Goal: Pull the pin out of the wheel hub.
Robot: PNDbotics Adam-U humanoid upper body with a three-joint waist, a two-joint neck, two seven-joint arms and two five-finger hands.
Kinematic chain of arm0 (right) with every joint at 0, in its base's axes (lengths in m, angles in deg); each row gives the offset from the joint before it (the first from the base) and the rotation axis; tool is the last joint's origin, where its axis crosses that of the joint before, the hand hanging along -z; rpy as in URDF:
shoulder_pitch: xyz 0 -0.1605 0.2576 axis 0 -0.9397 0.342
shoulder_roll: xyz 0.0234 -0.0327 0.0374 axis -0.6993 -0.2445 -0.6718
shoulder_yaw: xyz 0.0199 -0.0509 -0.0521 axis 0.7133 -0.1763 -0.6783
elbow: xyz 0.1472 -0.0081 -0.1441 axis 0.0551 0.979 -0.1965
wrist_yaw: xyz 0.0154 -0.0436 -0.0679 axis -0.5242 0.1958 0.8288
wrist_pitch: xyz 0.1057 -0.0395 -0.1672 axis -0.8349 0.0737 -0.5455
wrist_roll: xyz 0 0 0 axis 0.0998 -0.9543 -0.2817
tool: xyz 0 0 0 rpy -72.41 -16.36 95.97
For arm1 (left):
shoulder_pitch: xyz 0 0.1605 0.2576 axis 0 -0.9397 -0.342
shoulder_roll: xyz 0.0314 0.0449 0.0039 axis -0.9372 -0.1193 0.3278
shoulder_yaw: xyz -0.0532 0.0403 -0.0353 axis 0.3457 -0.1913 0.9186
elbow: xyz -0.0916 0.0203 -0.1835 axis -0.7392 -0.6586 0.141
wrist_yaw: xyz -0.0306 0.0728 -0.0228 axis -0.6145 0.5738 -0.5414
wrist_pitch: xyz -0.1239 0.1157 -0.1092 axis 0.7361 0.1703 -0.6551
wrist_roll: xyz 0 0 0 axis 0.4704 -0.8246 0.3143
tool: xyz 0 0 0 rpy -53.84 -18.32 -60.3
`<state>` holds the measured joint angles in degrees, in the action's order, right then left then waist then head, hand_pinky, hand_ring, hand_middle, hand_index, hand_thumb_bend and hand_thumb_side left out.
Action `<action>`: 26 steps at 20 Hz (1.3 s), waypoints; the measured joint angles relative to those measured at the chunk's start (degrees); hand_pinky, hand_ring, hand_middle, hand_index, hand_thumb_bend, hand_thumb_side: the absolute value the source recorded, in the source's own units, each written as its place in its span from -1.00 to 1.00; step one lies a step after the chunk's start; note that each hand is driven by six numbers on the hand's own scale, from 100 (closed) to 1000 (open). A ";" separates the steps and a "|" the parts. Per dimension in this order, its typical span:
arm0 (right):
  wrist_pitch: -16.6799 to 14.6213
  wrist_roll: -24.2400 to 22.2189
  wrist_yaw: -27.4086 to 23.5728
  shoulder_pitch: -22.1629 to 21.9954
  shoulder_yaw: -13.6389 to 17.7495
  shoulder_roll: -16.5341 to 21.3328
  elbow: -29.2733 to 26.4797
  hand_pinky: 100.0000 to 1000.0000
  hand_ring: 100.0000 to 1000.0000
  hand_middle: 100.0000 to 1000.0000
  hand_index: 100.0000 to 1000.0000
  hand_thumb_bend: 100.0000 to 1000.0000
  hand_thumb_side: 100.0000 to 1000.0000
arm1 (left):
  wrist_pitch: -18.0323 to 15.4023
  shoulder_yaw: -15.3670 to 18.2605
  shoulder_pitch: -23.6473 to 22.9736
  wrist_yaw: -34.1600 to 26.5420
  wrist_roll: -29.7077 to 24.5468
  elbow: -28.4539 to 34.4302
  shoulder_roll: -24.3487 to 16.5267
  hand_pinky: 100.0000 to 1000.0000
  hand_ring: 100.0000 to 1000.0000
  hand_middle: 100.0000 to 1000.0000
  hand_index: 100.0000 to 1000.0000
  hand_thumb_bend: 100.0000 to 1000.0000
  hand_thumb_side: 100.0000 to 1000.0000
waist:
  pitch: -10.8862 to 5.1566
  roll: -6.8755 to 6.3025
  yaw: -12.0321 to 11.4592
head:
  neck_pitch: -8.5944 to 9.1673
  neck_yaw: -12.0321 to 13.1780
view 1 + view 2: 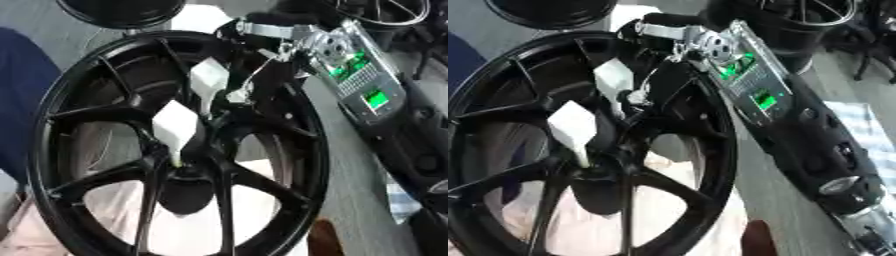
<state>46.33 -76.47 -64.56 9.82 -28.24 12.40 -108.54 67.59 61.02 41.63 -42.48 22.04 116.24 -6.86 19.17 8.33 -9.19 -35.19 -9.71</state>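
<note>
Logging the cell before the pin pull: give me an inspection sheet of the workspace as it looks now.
Surface: grey surface; pale cloth behind the wheel's lower spokes.
Job's things: black wheel lying flat; two white pieces near its hub; pin not made out.
Clutter: brown object at the bottom edge.
Grippers: right robot hand at the upper spokes; left not in view.
Cables: thin pale wire between the wheel's spokes.
Surroundings: second wheel; blue shape.

Three black wheels [175, 150], perhaps; one arm [798, 125].
</note>
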 measured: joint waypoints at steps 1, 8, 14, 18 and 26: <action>0.19 -0.03 -0.39 0.00 -0.02 0.10 -0.28 0.33 0.53 0.16 0.46 -0.35 -1.00 | 0.01 0.00 0.02 0.00 -0.03 0.00 0.00 0.08 0.03 -0.04 0.31 -1.00 0.67 | 0.00 0.00 -0.06 | -0.01 0.00; 0.48 0.02 -0.66 0.00 -0.28 0.49 -0.49 0.34 0.53 0.16 0.46 -0.37 -1.00 | 0.04 -0.10 0.50 0.00 -0.28 0.00 0.06 0.08 0.03 -0.04 0.31 -1.00 0.67 | 0.00 0.21 -0.67 | -0.29 -0.09; -0.34 0.63 -0.64 0.29 -0.38 0.15 1.25 0.36 0.60 0.36 0.55 -0.38 -1.00 | 0.07 -0.37 0.61 -0.03 -0.47 0.03 0.52 0.08 0.03 -0.04 0.31 -1.00 0.68 | 0.00 0.33 -1.10 | -0.42 -0.73; -0.50 2.28 -0.64 0.31 -0.83 -0.30 1.38 0.35 0.62 0.44 0.62 -0.29 -0.94 | 0.15 -0.37 0.70 -0.03 -0.59 0.04 0.52 0.08 0.04 -0.04 0.31 -1.00 0.68 | 0.01 0.44 -1.20 | -0.42 -0.98; 0.17 3.89 -0.55 0.28 -1.42 -0.64 0.79 0.34 0.61 0.42 0.62 -0.25 -0.87 | 0.18 -0.41 1.00 -0.03 -0.64 0.05 0.53 0.08 0.04 -0.04 0.31 -1.00 0.68 | 0.01 0.59 -1.47 | -0.43 -1.13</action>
<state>46.50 -72.58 -65.11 10.10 -29.65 11.76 -107.75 67.77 60.61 42.63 -42.51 21.40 116.29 -6.33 19.18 8.92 -10.65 -35.62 -10.84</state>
